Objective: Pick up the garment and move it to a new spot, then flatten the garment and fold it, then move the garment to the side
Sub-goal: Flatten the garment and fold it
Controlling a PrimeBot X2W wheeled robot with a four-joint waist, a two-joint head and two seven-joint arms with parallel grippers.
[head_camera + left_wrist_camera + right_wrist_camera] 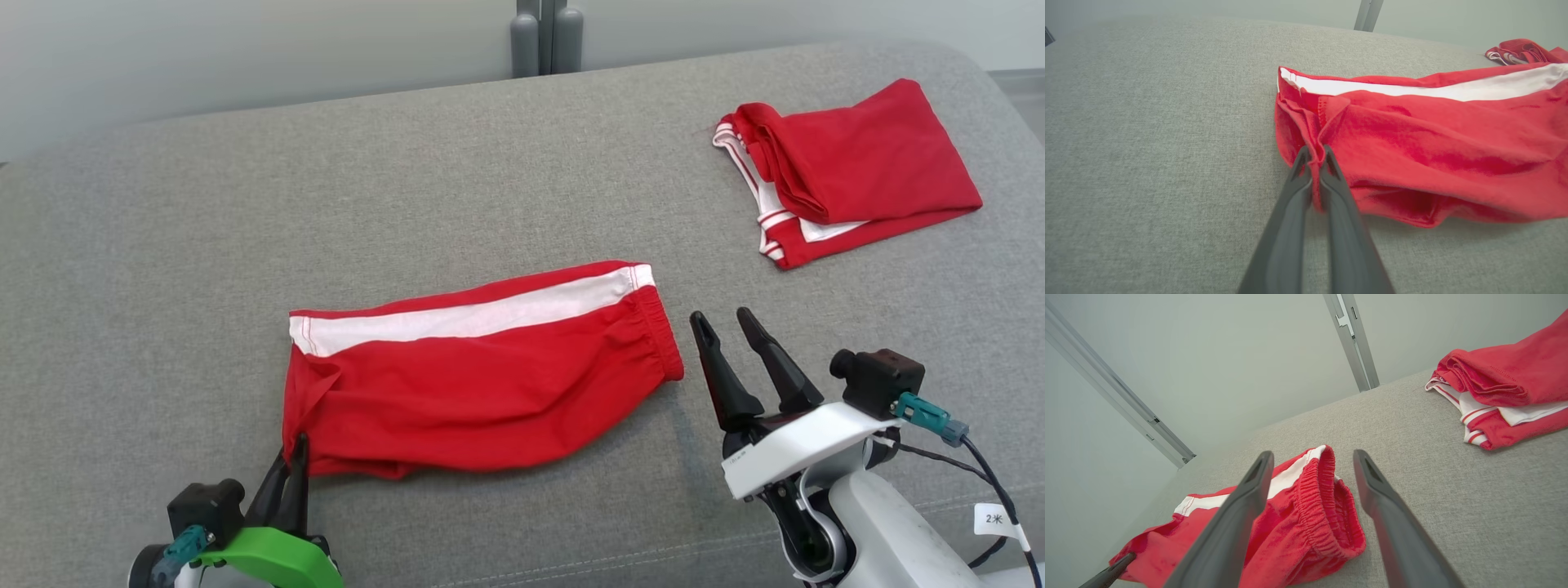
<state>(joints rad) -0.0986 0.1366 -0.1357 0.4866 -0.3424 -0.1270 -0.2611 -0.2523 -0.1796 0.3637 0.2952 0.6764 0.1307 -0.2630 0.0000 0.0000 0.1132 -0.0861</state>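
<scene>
Pinching corner of red shorts [482, 392], left tool [295, 447] is holding cloth; right tool [720, 315] is hovering wide beside waistband [665, 335]; folded red garment [865, 163] is lying apart on grey bench [163, 245].

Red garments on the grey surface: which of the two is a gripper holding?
The spread-out shorts in the middle, with the long white stripe: the left gripper is shut on their corner. The folded garment at the far right lies untouched.

Bright, even, soft light, faint shadows; wrist views bow at edges, near fingers [1286, 232] blurred.
</scene>
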